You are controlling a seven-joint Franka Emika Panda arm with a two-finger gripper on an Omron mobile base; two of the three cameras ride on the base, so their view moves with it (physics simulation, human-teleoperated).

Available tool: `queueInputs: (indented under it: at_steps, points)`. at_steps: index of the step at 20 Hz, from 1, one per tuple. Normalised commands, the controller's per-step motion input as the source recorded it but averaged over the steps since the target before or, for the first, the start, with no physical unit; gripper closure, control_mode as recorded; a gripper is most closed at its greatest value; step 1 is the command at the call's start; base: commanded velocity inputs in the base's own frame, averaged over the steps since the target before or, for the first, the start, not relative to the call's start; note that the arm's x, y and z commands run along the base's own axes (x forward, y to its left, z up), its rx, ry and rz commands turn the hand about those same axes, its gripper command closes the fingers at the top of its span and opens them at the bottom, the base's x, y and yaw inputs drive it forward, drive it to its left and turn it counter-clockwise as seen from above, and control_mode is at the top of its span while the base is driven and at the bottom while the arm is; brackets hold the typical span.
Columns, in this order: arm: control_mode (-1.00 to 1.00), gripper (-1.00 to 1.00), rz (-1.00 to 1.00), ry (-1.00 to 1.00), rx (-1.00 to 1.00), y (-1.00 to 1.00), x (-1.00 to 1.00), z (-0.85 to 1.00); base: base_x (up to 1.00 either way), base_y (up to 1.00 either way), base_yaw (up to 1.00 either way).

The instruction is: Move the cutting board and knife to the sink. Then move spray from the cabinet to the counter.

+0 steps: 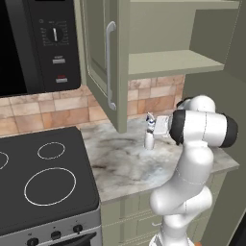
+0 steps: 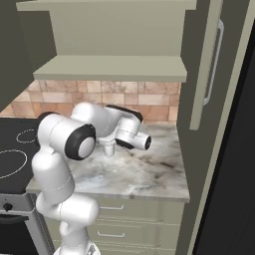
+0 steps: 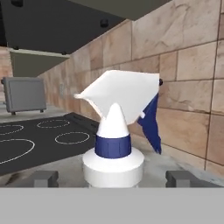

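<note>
The arm is bent at the elbow, forearm reaching level over the counter (image 1: 125, 166) toward the tile backsplash (image 1: 62, 108). The gripper (image 3: 112, 178) has its jaws spread wide, one fingertip at 8 o'clock and one at 4 o'clock of the spray (image 3: 114, 131), neither touching it. The spray stands upright on the counter, below the open cabinet (image 1: 168, 62)
</note>
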Motion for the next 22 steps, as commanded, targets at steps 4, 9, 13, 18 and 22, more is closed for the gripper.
queueInputs:
  at_steps: [4,9,13,18,22]
  points:
    - [-1.0,-1.0,0.0,0.0,0.0,-0.32,-0.21,0.11,0.0,0.0,0.0]
    - [-1.0,-1.0,0.0,0.0,0.0,-0.35,-0.25,0.14,0.0,0.0,0.0]
    - [-1.0,-1.0,0.0,-0.02,0.0,-0.36,-0.63,0.21,0.0,0.0,0.0]
    - [-1.0,-1.0,0.0,-0.15,-0.04,-0.22,-1.0,0.56,0.0,0.0,0.0]
    - [-1.0,-1.0,-0.03,-0.18,-0.09,0.0,-0.97,0.79,0.0,0.0,0.0]
